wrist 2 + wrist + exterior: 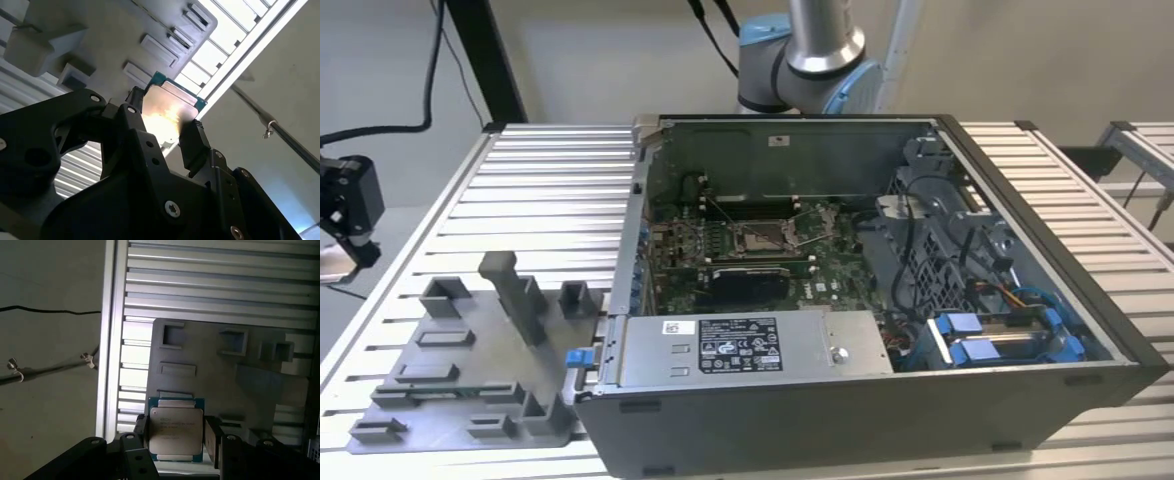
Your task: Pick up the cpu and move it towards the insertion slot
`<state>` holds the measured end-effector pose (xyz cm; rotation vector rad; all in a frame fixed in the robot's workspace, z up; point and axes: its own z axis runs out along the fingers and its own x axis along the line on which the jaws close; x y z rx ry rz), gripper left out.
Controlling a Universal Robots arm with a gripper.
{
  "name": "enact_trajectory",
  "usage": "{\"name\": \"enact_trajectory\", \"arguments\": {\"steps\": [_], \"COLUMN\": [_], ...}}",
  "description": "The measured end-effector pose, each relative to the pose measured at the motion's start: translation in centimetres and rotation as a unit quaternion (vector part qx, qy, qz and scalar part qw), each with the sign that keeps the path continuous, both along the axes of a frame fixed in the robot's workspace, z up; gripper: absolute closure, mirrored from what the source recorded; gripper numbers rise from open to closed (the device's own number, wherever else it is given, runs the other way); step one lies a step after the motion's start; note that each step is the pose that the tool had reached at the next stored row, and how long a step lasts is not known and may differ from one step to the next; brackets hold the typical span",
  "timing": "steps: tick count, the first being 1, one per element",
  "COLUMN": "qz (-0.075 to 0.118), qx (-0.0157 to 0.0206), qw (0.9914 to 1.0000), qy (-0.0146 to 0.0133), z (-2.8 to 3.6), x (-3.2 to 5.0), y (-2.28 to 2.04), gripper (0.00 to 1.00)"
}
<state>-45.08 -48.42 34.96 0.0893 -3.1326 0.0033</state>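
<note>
Silver-white and flat, the cpu (176, 432) sat clamped by two opposite edges between the black fingers (212, 437) of the gripper (177, 440), whose jaws were drawn in narrow onto the chip. A thin blue-green rim framed its metal lid. Lines of small dark print crossed the lid, but none could be made out as words.

Behind the chip in both wrist views lay the grey plastic tray (215, 380) with its empty pockets and blocks. The chip looked lifted clear of it, not seated in any pocket. The tray rested on a table (547, 180) of aluminium slats.

In the exterior view the gripper hung at the far left edge of the frame, beyond the tray at lower left. It was well apart from the open computer case (854, 420) that took up the centre and right. The insertion slot (761, 238), a shiny framed square on the green board (678, 250), lay in the middle of the case floor.

By my reading the pick was done and the carry was in hand, with most of the way to the slot not yet covered. That carry called for a level chip, a firm grip and a path over the case's near wall.

A black label (720, 345) with dense print and symbols marked the power supply (841, 345) at the case's front; I leave it unread.
</note>
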Motion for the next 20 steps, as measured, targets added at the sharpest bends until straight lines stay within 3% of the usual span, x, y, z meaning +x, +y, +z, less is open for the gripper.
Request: {"name": "enact_trajectory", "arguments": {"steps": [20], "qz": [0.0], "qx": [-0.0013], "qw": [1.0], "qy": [0.0], "z": [3.15], "x": [0.0], "y": [0.0], "gripper": [1.0]}}
